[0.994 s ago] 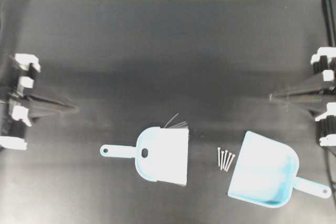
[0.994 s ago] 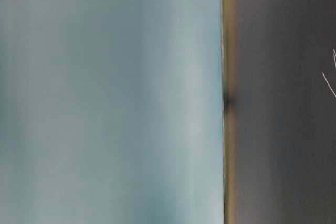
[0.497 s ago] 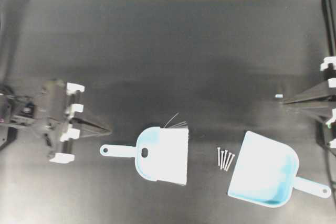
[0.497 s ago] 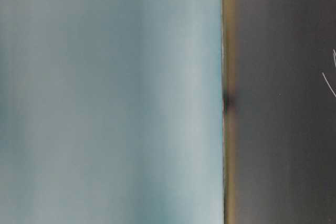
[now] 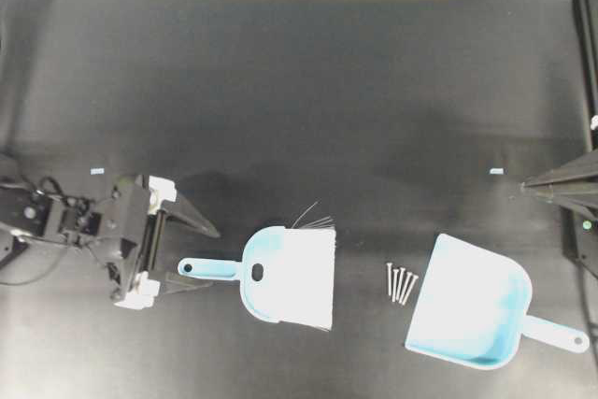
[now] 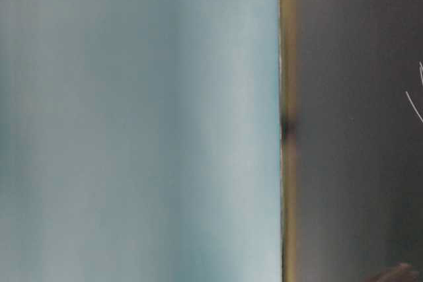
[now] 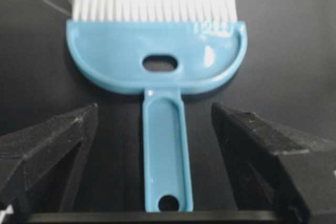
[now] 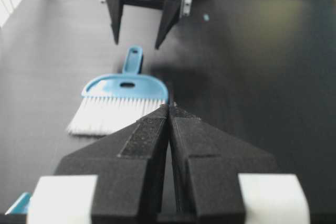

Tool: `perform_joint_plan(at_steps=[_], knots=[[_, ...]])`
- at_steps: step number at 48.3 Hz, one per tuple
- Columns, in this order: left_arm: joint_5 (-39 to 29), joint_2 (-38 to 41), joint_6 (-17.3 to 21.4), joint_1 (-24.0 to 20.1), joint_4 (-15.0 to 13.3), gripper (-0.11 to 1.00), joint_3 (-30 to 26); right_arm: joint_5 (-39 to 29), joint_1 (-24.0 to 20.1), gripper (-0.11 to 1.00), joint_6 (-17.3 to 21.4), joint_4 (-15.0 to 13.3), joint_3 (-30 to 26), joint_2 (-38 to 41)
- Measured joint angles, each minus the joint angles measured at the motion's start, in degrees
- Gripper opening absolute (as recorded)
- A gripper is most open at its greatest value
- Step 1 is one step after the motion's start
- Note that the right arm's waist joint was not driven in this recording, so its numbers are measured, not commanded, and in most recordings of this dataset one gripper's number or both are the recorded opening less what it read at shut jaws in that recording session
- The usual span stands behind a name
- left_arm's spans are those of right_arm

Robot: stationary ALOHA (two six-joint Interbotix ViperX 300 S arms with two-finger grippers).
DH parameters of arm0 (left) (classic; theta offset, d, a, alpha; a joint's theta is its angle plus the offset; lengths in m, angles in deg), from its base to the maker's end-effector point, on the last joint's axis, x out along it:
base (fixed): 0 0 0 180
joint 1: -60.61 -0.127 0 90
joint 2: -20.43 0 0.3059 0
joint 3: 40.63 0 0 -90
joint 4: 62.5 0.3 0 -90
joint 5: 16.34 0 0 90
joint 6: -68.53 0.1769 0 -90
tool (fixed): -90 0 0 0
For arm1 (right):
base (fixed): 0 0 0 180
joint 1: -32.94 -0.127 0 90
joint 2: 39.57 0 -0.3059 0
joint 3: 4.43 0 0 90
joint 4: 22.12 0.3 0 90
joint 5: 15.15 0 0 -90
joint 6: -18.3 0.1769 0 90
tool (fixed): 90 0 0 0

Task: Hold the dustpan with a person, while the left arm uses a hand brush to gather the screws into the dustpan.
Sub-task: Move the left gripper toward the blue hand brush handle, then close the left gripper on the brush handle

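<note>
Your left gripper stood with its jaws spread wide, one finger on each side of the hand brush handle and clear of it, so nothing was held. The left arm reached low across the black table from the left edge, wrist angled toward the brush. The brush lay flat, bristles toward the screws, which sat in a tight row just beside the mouth of the dustpan. Your right gripper was pressed closed and empty, pulled back at the right edge, well apart from the dustpan.
</note>
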Motion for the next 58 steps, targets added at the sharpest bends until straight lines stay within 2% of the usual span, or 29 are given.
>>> perform_joint_plan(at_steps=[11,18,32,45,51,58], knots=[[4.83,6.5,-4.04,0.0,0.09,0.86,-0.97,-0.35,0.09,0.0,0.0,0.09,0.35,-0.09],[5.01,8.7,-4.57,0.09,0.09,0.86,-2.64,-0.44,0.09,0.0,0.09,0.09,0.35,-0.09],[-0.97,10.37,-4.66,1.23,0.0,0.86,-6.42,-0.53,0.09,0.0,0.09,0.09,0.44,-0.09],[-4.39,10.28,-4.48,1.41,0.0,0.82,-6.94,-0.62,0.09,0.0,0.09,0.09,0.53,-0.09],[-6.86,10.02,-4.48,1.32,0.0,0.74,-7.29,-0.62,0.09,0.0,0.09,0.09,0.62,-0.09],[-9.67,9.58,-4.22,0.88,-0.18,0.48,-7.56,-0.7,0.09,0.0,0.0,0.09,0.62,-0.18]])
